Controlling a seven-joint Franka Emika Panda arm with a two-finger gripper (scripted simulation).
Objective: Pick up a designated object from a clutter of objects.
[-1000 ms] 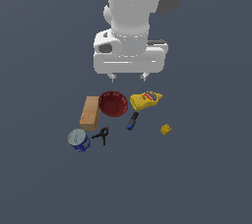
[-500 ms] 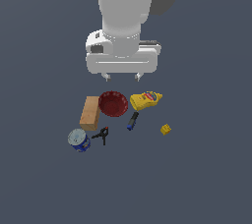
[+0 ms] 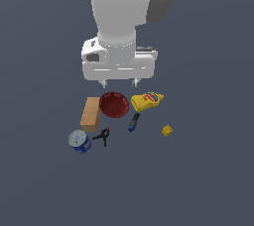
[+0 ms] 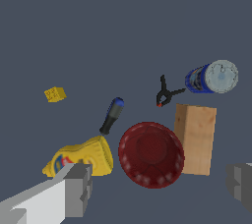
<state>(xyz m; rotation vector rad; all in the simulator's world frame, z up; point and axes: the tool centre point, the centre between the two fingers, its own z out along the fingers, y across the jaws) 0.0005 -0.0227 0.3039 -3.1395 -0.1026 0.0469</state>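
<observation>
The designated object, a blue-labelled can [image 3: 79, 141] [image 4: 212, 77] with a silvery top, stands at the near left end of the clutter in the exterior view. Around it lie a black clamp [image 3: 102, 136] [image 4: 166, 94], a tan wooden block [image 3: 91, 114] [image 4: 196, 138], a red bowl [image 3: 114, 104] [image 4: 151, 154], a blue marker [image 3: 133, 122] [image 4: 111, 115], a yellow mustard bottle [image 3: 147, 100] [image 4: 82, 156] and a tiny yellow cube [image 3: 167, 130] [image 4: 54, 94]. My gripper [image 3: 119, 84] [image 4: 160, 187] hangs open above the bowl, holding nothing, well away from the can.
The items rest on a plain dark grey floor [image 3: 198, 180]. The arm's white body [image 3: 124, 17] fills the upper middle of the exterior view.
The arm and gripper have shifted toward the exterior view's left and slightly down over the last second. The objects have not moved.
</observation>
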